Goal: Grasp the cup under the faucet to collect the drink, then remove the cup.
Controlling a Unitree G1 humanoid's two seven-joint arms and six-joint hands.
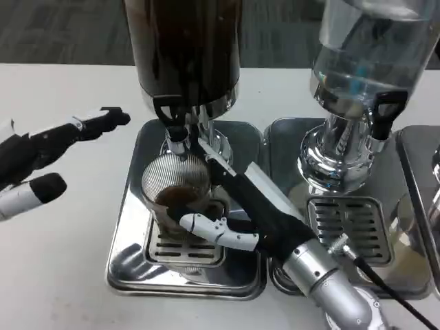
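The single head view looked steeply down from above the white table (55,275) — close in on the dark drink dispenser (184,48), its steel drip tray (130,206) just below centre.

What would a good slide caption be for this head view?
Right hand holds a ribbed glass cup under the dark dispenser's faucet; left hand waits open.
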